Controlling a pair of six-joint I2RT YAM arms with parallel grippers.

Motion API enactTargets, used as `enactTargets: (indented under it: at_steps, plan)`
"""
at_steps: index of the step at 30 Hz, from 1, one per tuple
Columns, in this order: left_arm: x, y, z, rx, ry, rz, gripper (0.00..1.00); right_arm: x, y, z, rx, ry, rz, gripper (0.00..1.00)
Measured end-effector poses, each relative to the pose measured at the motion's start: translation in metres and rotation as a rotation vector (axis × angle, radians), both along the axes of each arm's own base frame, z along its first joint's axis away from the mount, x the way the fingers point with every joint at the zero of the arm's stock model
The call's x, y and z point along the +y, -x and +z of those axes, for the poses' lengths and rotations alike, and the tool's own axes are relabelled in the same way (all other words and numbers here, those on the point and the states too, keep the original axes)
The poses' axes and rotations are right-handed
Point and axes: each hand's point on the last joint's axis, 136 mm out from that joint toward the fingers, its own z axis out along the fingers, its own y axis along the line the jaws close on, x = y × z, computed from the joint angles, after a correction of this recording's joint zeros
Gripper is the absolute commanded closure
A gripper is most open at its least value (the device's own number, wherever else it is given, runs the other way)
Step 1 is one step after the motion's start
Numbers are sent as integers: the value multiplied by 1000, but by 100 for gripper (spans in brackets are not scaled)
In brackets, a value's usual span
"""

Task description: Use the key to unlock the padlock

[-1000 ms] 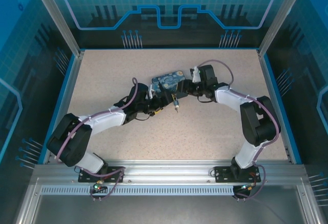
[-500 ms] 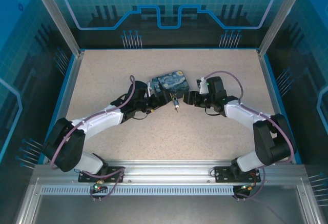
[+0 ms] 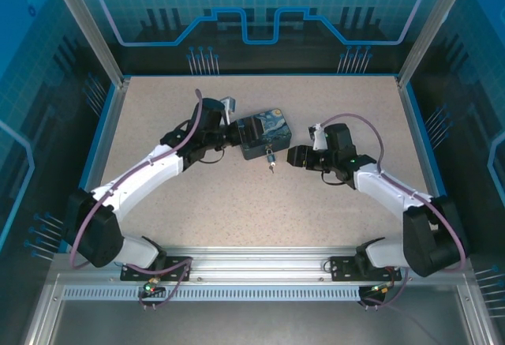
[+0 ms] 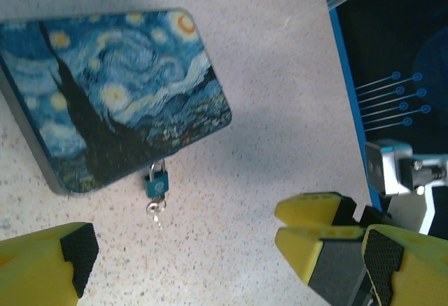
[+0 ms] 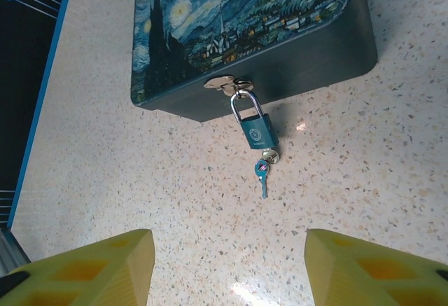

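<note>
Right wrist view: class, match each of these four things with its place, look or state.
Column A
1. padlock
2. key
3. box
4. right tool

Column B
a. open, holding nothing
b. hooked onto the box's front side
c. night-sky print on the lid
d. at the padlock's bottom end

Pairs: 1-b, 2-d, 3-c, 4-a.

Top view: we can separate the key from the padlock just in front of the box; both are small there. Right wrist view: the frame crops the box's far side, and the padlock hanging at the box's front leaves the key's blade in view.
</note>
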Motion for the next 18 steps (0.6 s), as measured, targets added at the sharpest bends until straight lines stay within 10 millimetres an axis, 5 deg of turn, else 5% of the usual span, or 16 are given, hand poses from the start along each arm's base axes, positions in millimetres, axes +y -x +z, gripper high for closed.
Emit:
enactTargets:
  at_steps: [10, 18]
  plan:
    - [6, -46, 17, -6, -69, -4, 1, -12, 6, 17, -34, 7, -23, 39]
    - [8, -87, 13, 15, -85, -7, 1, -8, 1, -5, -4, 36, 5, 42]
